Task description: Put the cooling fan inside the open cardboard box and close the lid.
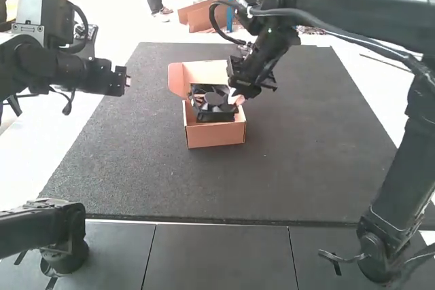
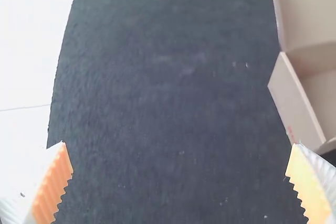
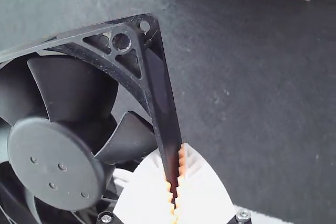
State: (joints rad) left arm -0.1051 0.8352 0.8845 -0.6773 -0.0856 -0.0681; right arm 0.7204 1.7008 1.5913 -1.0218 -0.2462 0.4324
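A small brown cardboard box (image 1: 214, 130) stands in the middle of the black mat, its lid (image 1: 185, 78) raised at the back left. The black cooling fan (image 1: 213, 104) hangs tilted above the box's open top. My right gripper (image 1: 239, 94) is shut on the fan's frame edge in the air above the box. In the right wrist view the orange pads (image 3: 181, 163) pinch the thin frame wall of the fan (image 3: 68, 129). My left gripper (image 1: 126, 79) hovers left of the box, open and holding nothing. Its fingers (image 2: 50, 182) stand wide apart over the mat, with the box (image 2: 299, 98) off to one side.
The black mat (image 1: 306, 168) covers most of the table, with free room in front of and to the right of the box. A white surface (image 2: 26, 51) borders the mat on the left. Grey panels (image 1: 217, 256) line the front edge.
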